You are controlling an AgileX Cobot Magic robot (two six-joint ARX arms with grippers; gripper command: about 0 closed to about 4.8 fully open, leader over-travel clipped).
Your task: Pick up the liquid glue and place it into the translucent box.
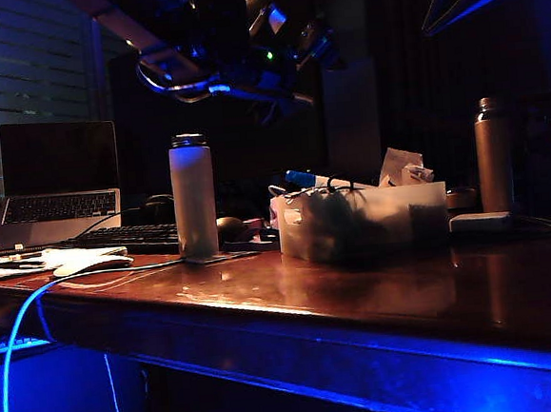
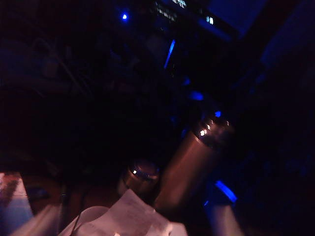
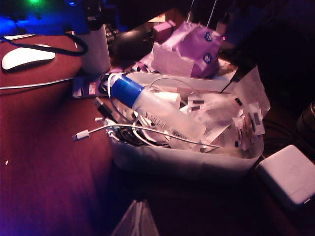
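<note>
In the exterior view the room is dark, lit mainly by blue light along the table [image 1: 378,298] edge. The translucent box [image 1: 363,220] sits near the middle of the tabletop, and the liquid glue [image 1: 313,179] lies on its side on top of the cables and papers inside it, its blue cap poking out over the box's left rim. A grey flask [image 1: 194,195] with a dark lid stands upright left of the box, a bronze bottle [image 1: 492,155] stands to the right, and a small flat white block [image 1: 480,221] lies just beside the box's right end. A laptop [image 1: 59,180] and a white mouse [image 1: 93,264] sit at the far left. The left gripper [image 1: 281,99] hangs above the box, clear of the glue; its jaws are too dark to read here. The left wrist view is dark and blurred: the bronze bottle [image 2: 194,164] leans across the picture, a crumpled paper [image 2: 130,216] shows beneath, and the pale blurs at the lower edge may be fingers spread wide apart, with nothing between them. In the right wrist view the glue [image 3: 155,109] rests tilted inside the box [image 3: 187,160], touching the tangled white cables, with the white block [image 3: 289,174] just beside the box. The right gripper [image 3: 137,220] is near the box; its tips look pressed together, gripping nothing.
</note>
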